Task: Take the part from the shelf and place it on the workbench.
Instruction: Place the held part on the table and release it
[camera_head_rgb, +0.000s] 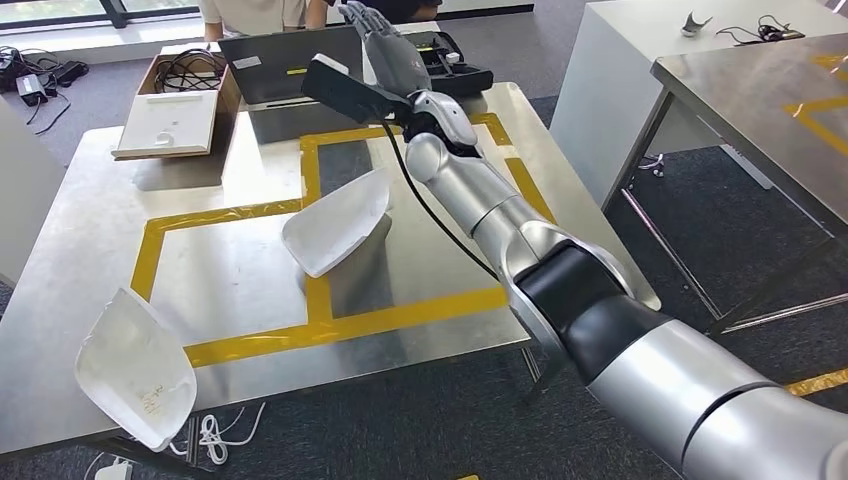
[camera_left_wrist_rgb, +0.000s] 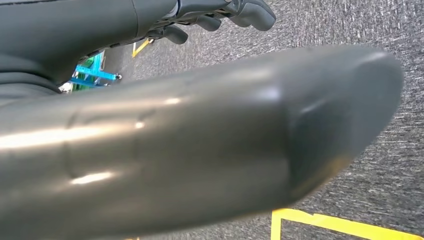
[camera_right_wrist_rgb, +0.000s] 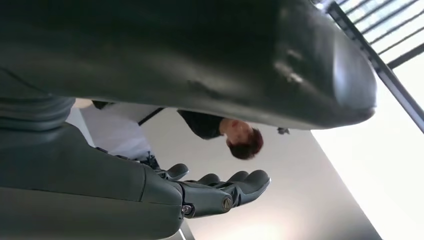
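two white parts on the steel workbench (camera_head_rgb: 80, 190): nearest part (camera_head_rgb: 135, 367) at its front-left corner, second part (camera_head_rgb: 336, 222) mid-table inside yellow tape. beyond, right hand (camera_head_rgb: 385, 40) raised, fingers spread, empty. left hand (camera_left_wrist_rgb: 225, 12) hanging over carpet, empty.

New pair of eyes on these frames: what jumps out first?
The silver right arm sweeps up across the steel workbench, its dark right hand raised over the far edge with fingers apart and nothing in them. Two white curved shell parts stand out: one inside the yellow tape rectangle, another overhanging the near left corner.
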